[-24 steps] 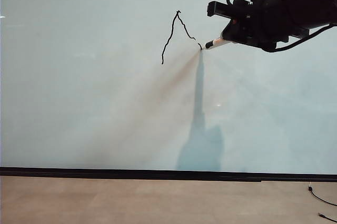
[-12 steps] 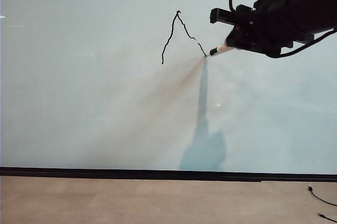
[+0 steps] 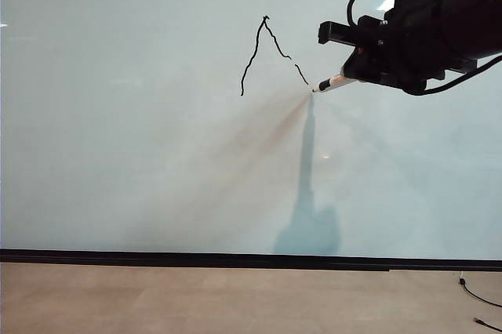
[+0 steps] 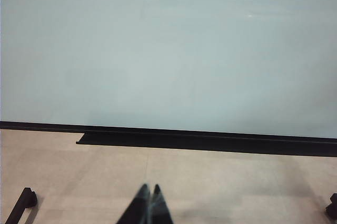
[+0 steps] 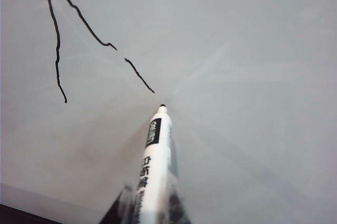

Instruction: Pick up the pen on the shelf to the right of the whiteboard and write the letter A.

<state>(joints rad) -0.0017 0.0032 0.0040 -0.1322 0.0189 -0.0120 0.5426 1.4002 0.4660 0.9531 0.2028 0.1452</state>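
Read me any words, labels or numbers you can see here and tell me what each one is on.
Pen barrel, held by the shut right gripper: black printed characters and a black label, too blurred to read.
Whiteboard: hand-drawn black strokes of an unfinished letter A, two legs, right one broken, no crossbar.
Left gripper, shut, low before the board: no text.
Nothing else legible.
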